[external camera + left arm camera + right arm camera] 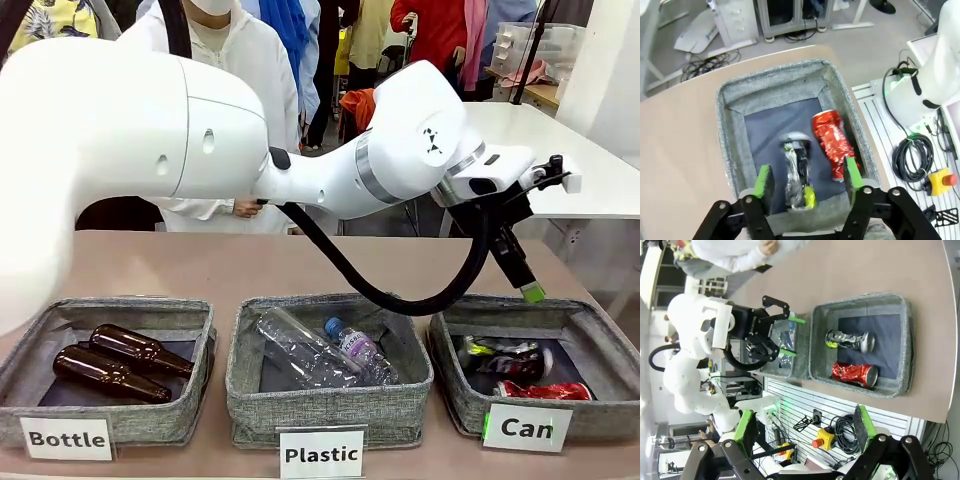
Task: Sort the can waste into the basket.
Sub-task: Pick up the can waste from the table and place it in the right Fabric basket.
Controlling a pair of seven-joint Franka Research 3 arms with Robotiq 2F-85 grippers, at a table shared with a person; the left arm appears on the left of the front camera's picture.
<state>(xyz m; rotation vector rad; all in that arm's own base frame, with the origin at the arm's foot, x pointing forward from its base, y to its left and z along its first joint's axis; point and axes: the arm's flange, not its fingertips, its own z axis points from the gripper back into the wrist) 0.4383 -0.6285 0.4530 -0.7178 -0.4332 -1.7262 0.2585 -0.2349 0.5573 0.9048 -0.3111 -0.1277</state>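
The grey "Can" basket (596, 330) stands at the right of the row. Inside it lie the black printed can (505, 357) and the crushed red can (545, 390). My left arm reaches across from the left, and its gripper (528, 285) hangs just above the basket's back rim. In the left wrist view the left gripper (807, 177) is open and holds nothing. Below its fingers the black can (797, 167) and the red can (832, 145) lie side by side on the dark lining. My right gripper (805, 424) is open, high above the table's near edge, looking down on the basket (860, 300).
The "Plastic" basket (330, 400) with clear bottles stands in the middle and the "Bottle" basket (110, 410) with two brown bottles at the left. A person in white (230, 60) stands across the table. Cables and a yellow stop button (939, 181) lie beyond the table's near edge.
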